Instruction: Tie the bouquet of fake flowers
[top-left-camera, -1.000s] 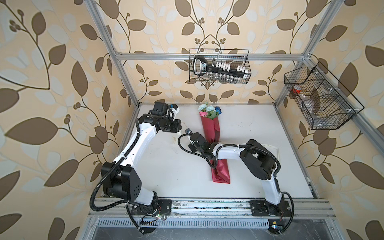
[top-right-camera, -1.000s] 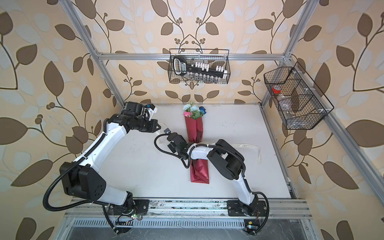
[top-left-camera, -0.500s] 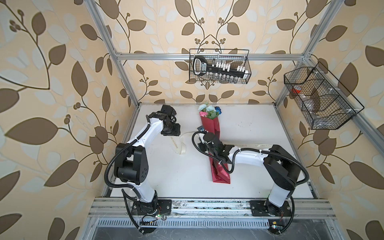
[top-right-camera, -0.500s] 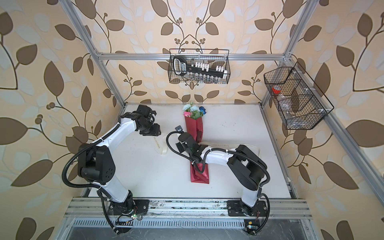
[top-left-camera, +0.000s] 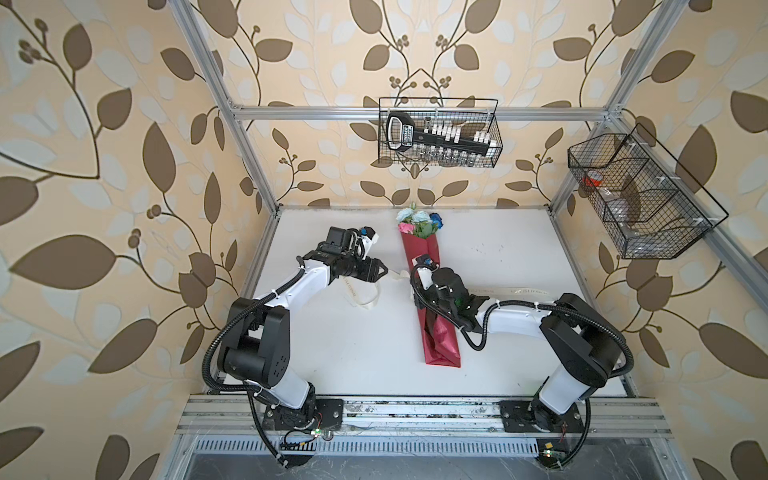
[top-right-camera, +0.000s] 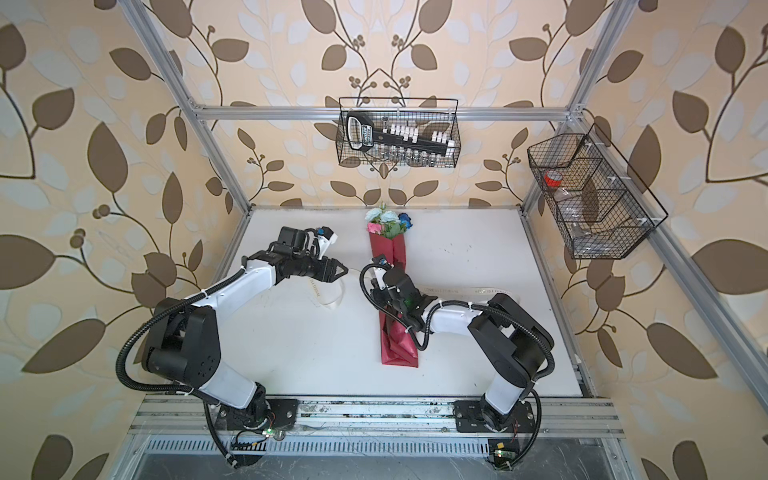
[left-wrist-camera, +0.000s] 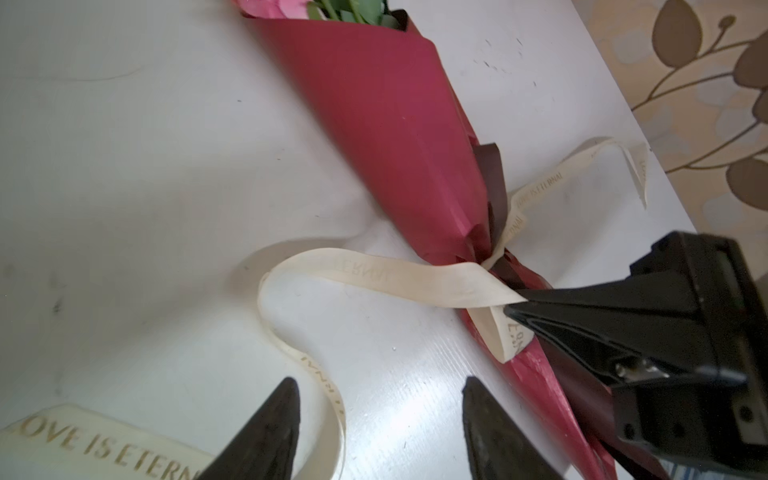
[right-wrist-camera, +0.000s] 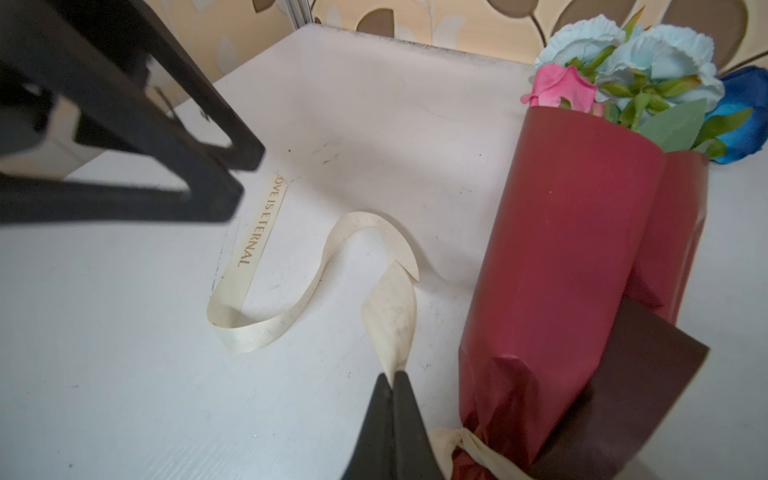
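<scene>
Shows the bouquet of fake flowers lying along the middle of the white table, blooms toward twelve o'clock in both top views, stems hidden inside a red wrapping sheet that runs toward six. Finds a cream printed ribbon cinched round the sheet's narrow waist, one tail curling toward nine o'clock, another stretching toward three. Puts the left gripper at nine o'clock of the wrap, jaws spread apart above the loose tail, gripping nothing. Has the right gripper pinched tight on the ribbon just beside the cinch.
</scene>
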